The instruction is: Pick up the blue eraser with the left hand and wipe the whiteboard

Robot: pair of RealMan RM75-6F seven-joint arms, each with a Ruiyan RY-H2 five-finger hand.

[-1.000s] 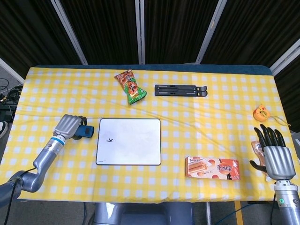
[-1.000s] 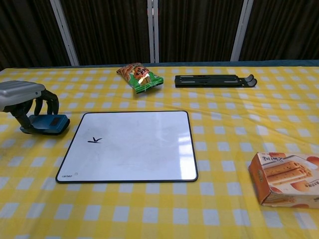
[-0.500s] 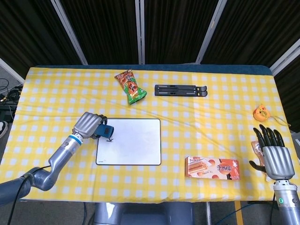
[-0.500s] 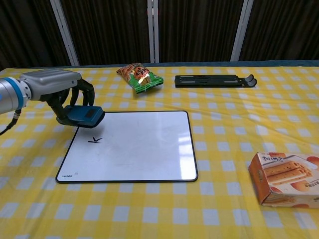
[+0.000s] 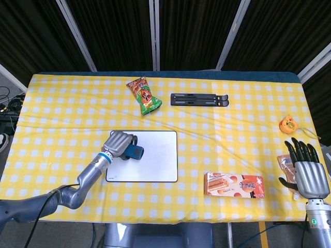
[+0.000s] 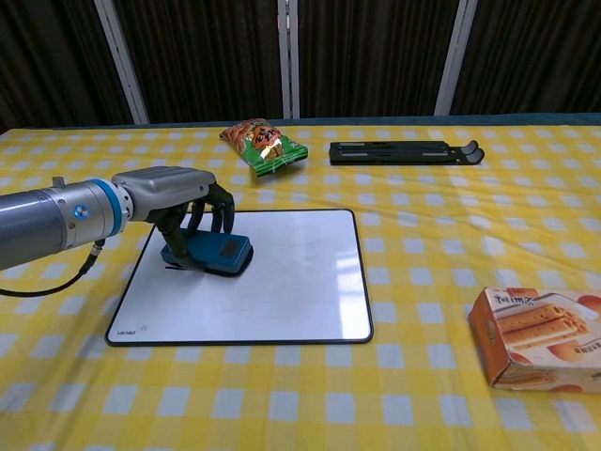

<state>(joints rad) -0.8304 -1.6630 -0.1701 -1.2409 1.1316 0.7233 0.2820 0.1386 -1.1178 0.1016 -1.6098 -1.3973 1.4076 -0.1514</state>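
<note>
Left hand point(image 6: 178, 202): blue eraser point(image 6: 208, 254) is gripped, pressed onto the whiteboard point(image 6: 282, 282).
Right hand point(image 5: 306, 173): held empty, fingers spread.

Yellow-and-white checked cloth point(image 5: 232, 129) covers the desk. White whiteboard point(image 5: 155, 160), black-rimmed. Blue eraser point(image 6: 208, 253). Green-and-red snack bag point(image 5: 144, 95) far left; black stand point(image 5: 199, 99) far; orange biscuit box point(image 5: 234, 185) near right.
</note>
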